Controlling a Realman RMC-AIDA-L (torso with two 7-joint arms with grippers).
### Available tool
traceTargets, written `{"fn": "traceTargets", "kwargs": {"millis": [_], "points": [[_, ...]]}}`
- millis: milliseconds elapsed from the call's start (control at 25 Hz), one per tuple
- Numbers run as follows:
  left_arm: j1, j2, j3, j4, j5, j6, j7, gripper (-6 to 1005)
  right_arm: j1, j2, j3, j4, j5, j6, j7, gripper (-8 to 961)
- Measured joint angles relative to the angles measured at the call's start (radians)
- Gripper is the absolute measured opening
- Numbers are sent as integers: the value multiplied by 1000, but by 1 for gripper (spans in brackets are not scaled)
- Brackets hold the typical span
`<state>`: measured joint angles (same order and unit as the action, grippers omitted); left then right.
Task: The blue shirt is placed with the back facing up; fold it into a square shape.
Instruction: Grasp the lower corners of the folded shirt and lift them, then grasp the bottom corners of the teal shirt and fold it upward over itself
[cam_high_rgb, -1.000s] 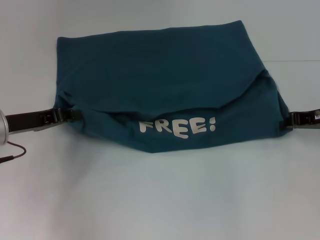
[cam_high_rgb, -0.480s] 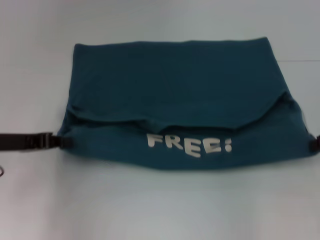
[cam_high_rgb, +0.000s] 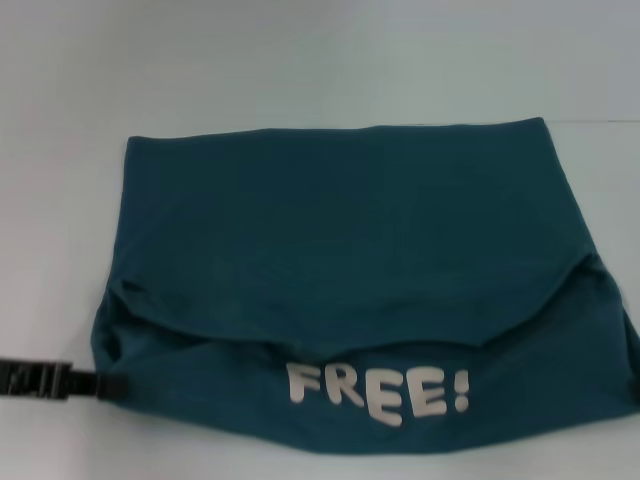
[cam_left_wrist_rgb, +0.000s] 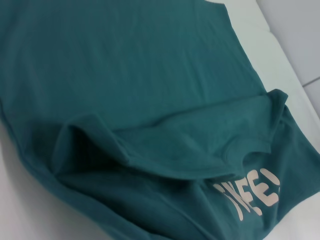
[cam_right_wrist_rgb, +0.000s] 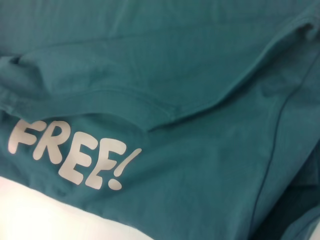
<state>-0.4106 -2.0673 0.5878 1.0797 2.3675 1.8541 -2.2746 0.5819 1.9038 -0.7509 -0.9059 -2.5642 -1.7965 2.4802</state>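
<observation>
The blue shirt (cam_high_rgb: 340, 240) lies spread on the white table, its near part doubled over so that a white "FREE!" print (cam_high_rgb: 378, 392) faces up along the near edge. My left gripper (cam_high_rgb: 108, 385) reaches in from the left and is shut on the shirt's near left corner. My right gripper is out of the head view; the shirt's near right corner runs off the frame edge. The left wrist view shows the folded fabric (cam_left_wrist_rgb: 125, 75) and part of the print (cam_left_wrist_rgb: 252, 197). The right wrist view shows the fabric (cam_right_wrist_rgb: 200, 60) and the print (cam_right_wrist_rgb: 70, 152) close up.
The bare white table (cam_high_rgb: 300, 60) shows behind the shirt and on its left. A faint seam line runs across the table at the far right (cam_high_rgb: 600, 120).
The shirt's doubled near edge with the print has moved toward me, lower in the head view. My left gripper moved with it, and my right gripper has left the head view.
</observation>
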Motion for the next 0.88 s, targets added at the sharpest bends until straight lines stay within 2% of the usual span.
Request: {"fn": "traceTargets", "kwargs": {"millis": [320, 520, 600, 640, 680, 760, 880], "points": [[25, -2, -26, 0, 46, 72, 5, 21, -33, 8, 24, 7, 10, -62, -25, 20], [-8, 11, -44, -16, 43, 86, 19, 21, -24, 10, 106, 18, 29, -61, -85, 20], [-50, 30, -73, -49, 42, 80, 10, 21, -9, 3, 152, 17, 53, -46, -98, 20], [-99, 52, -99, -99, 43, 62, -10, 21, 1, -3, 176, 17, 68, -24, -99, 20], [-99, 52, -99, -99, 43, 62, -10, 21, 12, -6, 195, 19, 78, 4, -97, 20], [-151, 79, -116, -152, 47, 22, -54, 20, 29, -11, 228, 21, 98, 57, -87, 20], [-201, 102, -118, -181, 53, -31, -112, 20, 45, -12, 267, 27, 142, 130, -71, 21]]}}
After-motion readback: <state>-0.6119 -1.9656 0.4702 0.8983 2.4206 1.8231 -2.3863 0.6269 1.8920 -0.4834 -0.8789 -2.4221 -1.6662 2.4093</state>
